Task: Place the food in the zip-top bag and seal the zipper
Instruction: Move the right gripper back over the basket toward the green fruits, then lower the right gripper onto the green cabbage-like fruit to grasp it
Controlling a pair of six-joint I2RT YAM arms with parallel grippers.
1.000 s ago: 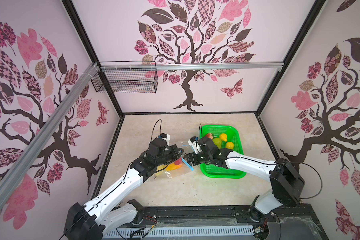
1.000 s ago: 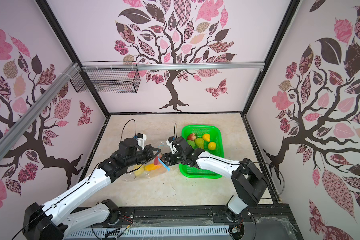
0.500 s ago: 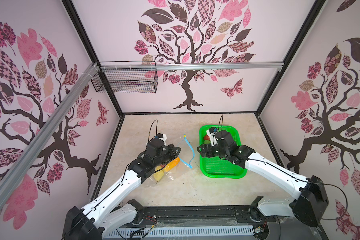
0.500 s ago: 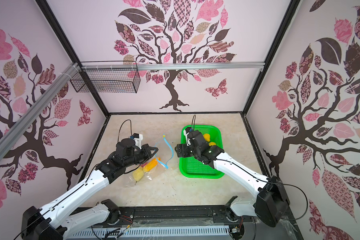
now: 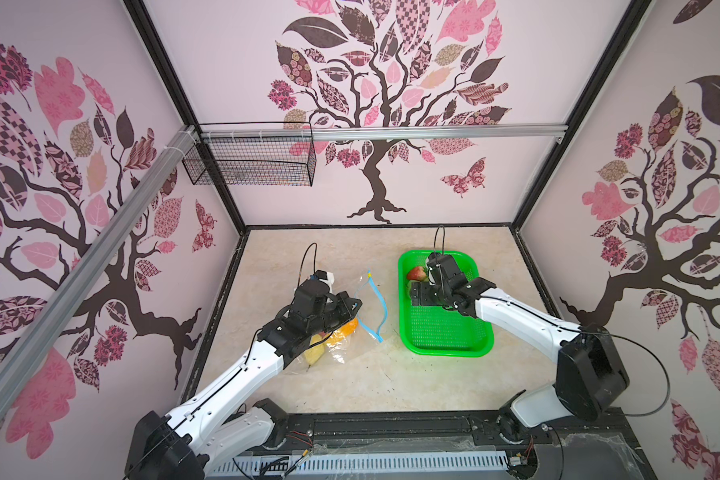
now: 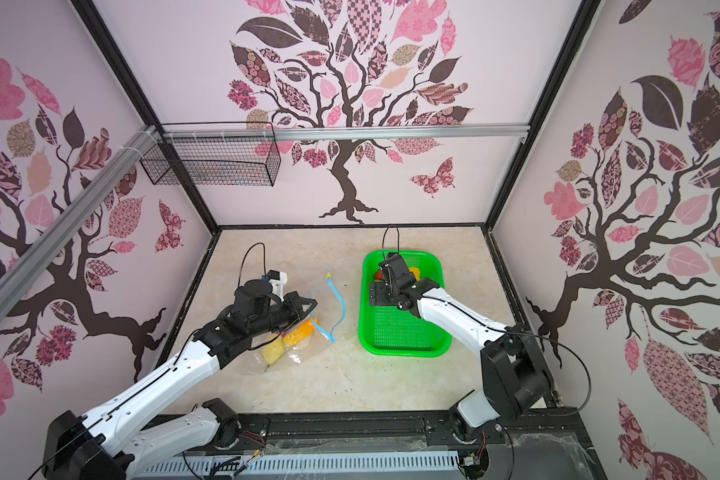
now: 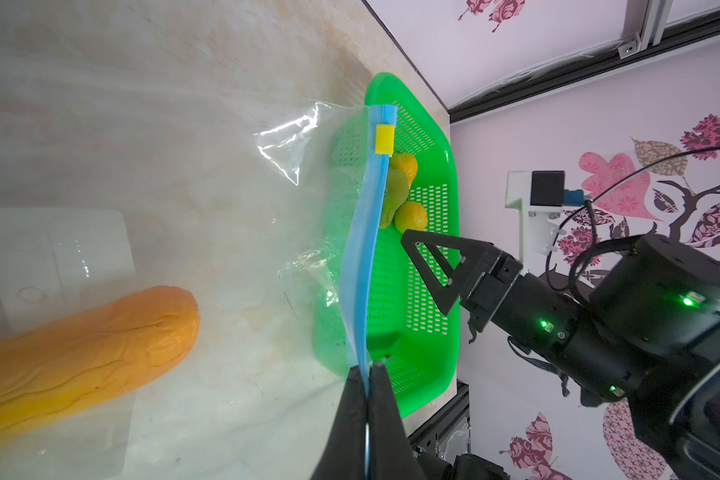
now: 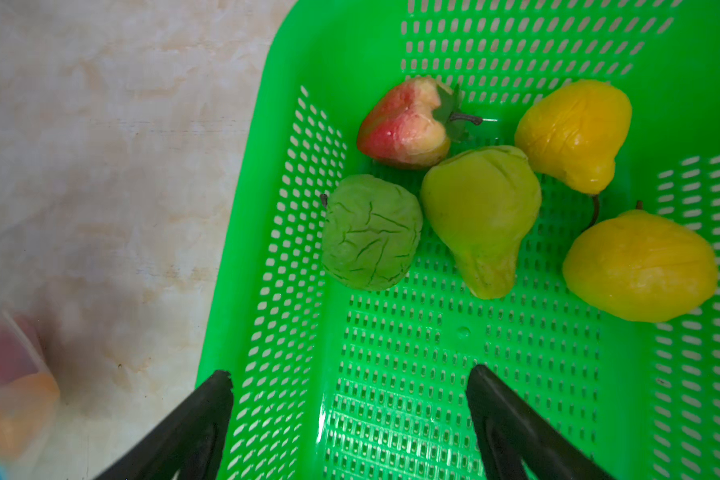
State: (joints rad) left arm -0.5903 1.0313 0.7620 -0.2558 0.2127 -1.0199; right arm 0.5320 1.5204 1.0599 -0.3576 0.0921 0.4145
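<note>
Right jaws: spread wide with nothing between them, hovering over the bare floor of the green basket (image 8: 267, 137).

Dead ahead of the gap, the nearest piece is the green apple (image 8: 371, 232). It's roundish, so no axis to align to. The green pear (image 8: 481, 216) is touching it, off to one side. The pear's long axis runs roughly along our reach line, narrow end pointing back at the jaws.

The strawberry (image 8: 404, 122) and far lemon (image 8: 574, 133) sit beyond those two. The near lemon (image 8: 641, 266) is out past the pear. All five are clustered tight.

We read the next move as forward and down onto the apple. The finger on the pear side gets little room and may nudge the pear.

Left jaws: pressed together, pinching one lip of the zipper (image 7: 366, 232) about midway between the yellow slider (image 7: 383, 139) and the far end. This holds the mouth of the zip-top bag (image 6: 296, 345) open toward the basket. The carrot (image 7: 88, 345) is already inside.

The bag lies on the bench (image 5: 391, 374) between the arms, beside the basket and not touching it. The right arm is nearer the food, and the left is tied up with the bag.
</note>
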